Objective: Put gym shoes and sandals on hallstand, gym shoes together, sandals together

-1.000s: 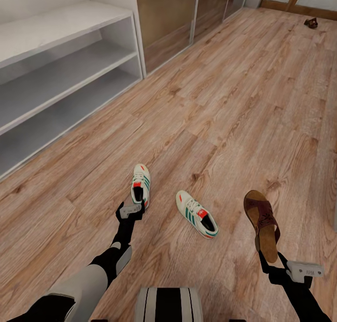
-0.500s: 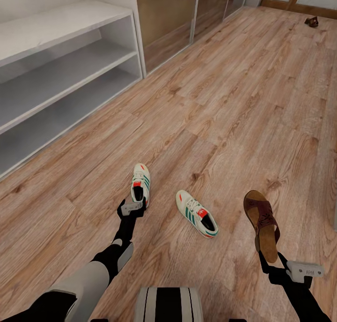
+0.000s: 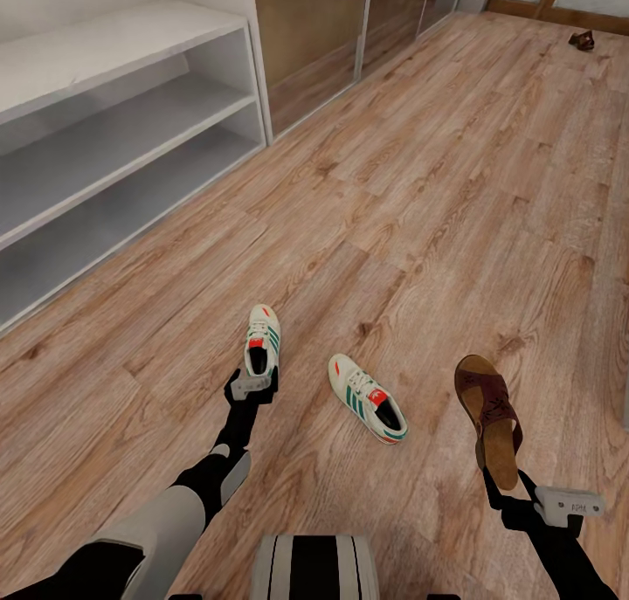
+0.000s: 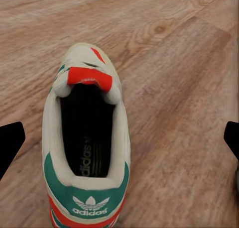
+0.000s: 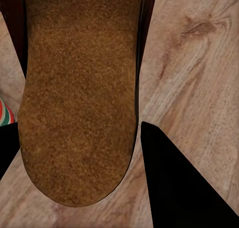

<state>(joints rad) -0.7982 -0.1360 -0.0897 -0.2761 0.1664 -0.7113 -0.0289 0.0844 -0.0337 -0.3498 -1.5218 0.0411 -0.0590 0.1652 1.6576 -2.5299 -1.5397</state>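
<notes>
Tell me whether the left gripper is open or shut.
Open. The left gripper has its fingers spread wide either side of the gym shoe, not touching it.

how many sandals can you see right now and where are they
2. One sandal is by the right gripper, its heel between the fingers, beside the gym shoes. The other sandal lies far down the corridor floor, small and indistinct.
</notes>
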